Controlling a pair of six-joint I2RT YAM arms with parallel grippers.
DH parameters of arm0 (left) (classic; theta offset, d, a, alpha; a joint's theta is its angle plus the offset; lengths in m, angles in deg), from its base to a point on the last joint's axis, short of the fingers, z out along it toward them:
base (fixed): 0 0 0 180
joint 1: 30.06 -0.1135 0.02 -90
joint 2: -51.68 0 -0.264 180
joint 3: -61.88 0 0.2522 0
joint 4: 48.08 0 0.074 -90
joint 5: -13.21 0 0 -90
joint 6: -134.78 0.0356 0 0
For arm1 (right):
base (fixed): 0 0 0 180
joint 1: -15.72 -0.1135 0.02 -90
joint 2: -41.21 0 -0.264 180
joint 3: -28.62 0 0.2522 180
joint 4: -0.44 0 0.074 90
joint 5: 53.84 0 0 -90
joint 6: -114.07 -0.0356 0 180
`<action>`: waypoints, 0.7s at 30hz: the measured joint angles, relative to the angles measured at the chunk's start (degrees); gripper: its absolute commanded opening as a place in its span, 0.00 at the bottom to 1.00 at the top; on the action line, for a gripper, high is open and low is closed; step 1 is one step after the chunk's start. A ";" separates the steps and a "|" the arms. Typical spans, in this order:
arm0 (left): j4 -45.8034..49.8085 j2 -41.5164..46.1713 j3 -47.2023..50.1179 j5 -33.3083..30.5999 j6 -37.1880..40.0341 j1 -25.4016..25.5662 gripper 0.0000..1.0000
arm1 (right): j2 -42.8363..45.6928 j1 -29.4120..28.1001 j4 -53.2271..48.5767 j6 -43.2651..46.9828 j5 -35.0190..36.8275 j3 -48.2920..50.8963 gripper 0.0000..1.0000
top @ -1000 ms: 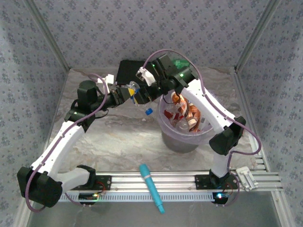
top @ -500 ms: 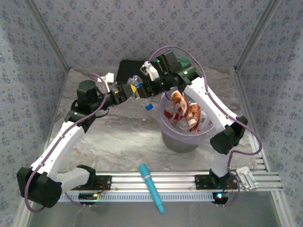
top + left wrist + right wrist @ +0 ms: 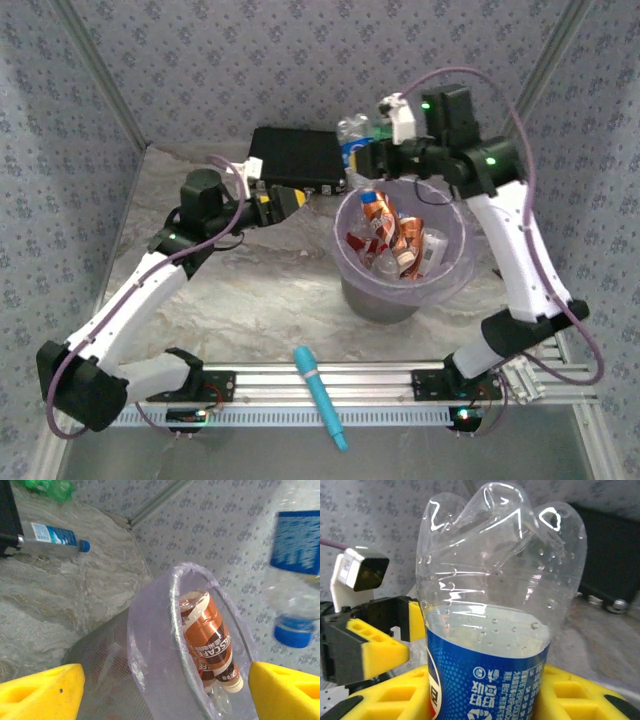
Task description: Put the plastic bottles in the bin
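Patterned wallpaper is seen on the walls around a marbled bench [image 3: 260, 290], on which the bin [image 3: 378, 300], a grey bucket lined with a pale lilac bag, is set. Several plastic bottles [image 3: 395, 240] are already piled inside the bin, among them a brown-labelled bottle [image 3: 207, 635] that is leaned against the inner wall just below the rim. A clear blue-labelled bottle [image 3: 352, 140] is gripped by the right fingers [image 3: 570, 695], which are closed on its label band. It is held in the air near the bin's far left rim, cap downward, though whether it is over the opening cannot be told. The left fingers [image 3: 290, 198] are parted wide with nothing between them and are held to the left of the bin, apart from the gripped bottle. A black box [image 3: 295, 155] is seen behind and to the left of the bin, and a cyan stick [image 3: 320, 397] is laid across the near rail in front of the bin. Well apart from the bin, toward the back wall, a blue-capped bottle [image 3: 50, 537] is seen lying on its side, and a green bottle [image 3: 47, 486] is glimpsed farther back.
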 measured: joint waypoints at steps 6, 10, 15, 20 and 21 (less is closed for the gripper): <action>3.17 -7.13 -5.03 -1.88 4.02 4.63 0.84 | 6.10 3.87 -9.68 1.40 12.26 1.05 0.34; 4.70 -11.61 -7.19 -2.47 5.44 6.51 0.84 | 7.10 5.25 -15.45 1.95 19.61 3.93 0.34; 6.62 -13.75 -8.22 -3.34 6.47 8.15 0.84 | 7.08 5.51 -20.15 2.12 25.07 8.50 0.34; 7.06 -15.17 -9.25 -4.26 6.97 8.81 0.82 | 7.23 5.42 -21.66 2.16 27.45 14.67 0.34; 7.08 -15.34 -9.33 -4.37 6.95 8.94 0.82 | 7.34 5.33 -21.57 2.29 27.63 15.89 0.34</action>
